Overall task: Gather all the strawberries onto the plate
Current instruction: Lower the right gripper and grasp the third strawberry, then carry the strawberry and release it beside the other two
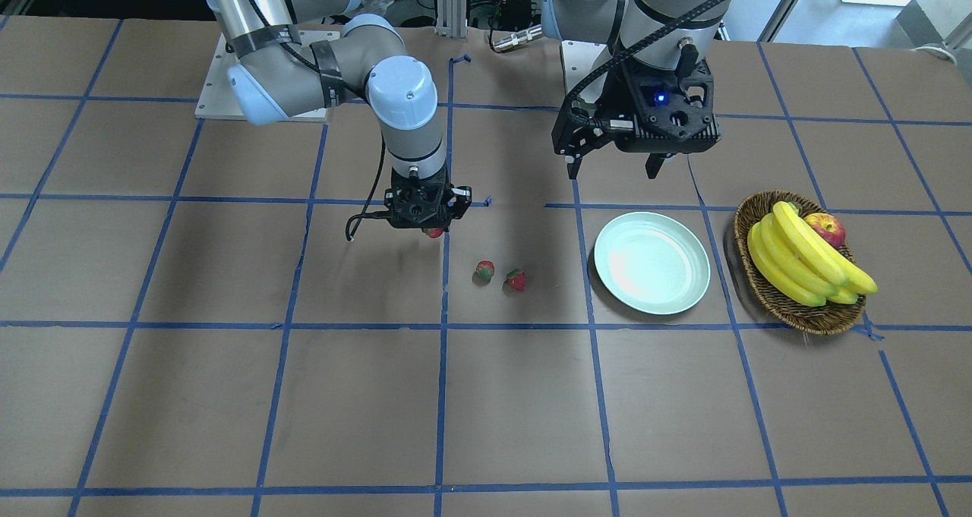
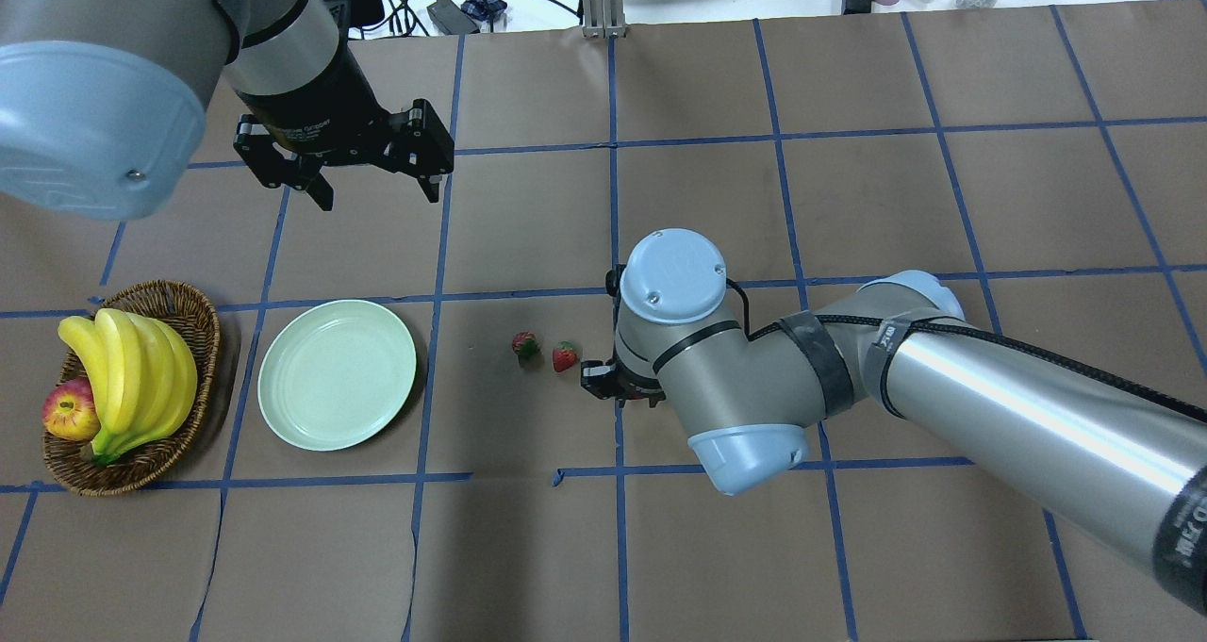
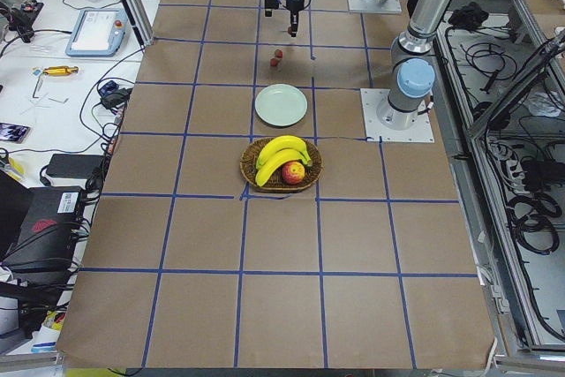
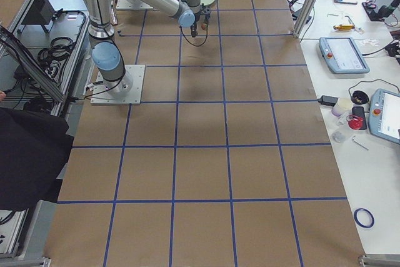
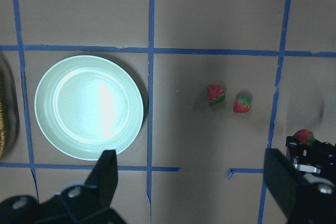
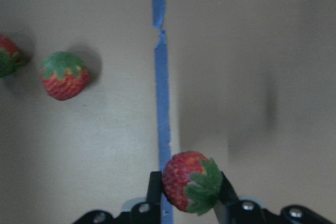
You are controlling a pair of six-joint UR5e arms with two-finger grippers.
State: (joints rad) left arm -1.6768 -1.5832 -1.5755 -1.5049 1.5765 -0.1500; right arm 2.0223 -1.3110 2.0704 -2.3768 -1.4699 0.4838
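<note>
Gripping one strawberry (image 6: 188, 181), right end effector (image 6: 189, 186) hangs near two loose strawberries (image 1: 484, 270) (image 1: 516, 279)

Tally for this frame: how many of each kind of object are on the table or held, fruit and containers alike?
Strawberries: 3, two on the table, one held in the right pincer
Plate: 1
Basket: 1
Banana bunch: 1
Apple: 1
Total: 7

Seen from overhead, one red strawberry (image 2: 524, 344) and a second strawberry (image 2: 564, 356) are lying at three o'clock of the mint plate (image 2: 337, 374). The third strawberry (image 6: 189, 187) is hanging pinched in the right claw (image 6: 189, 195).
</note>
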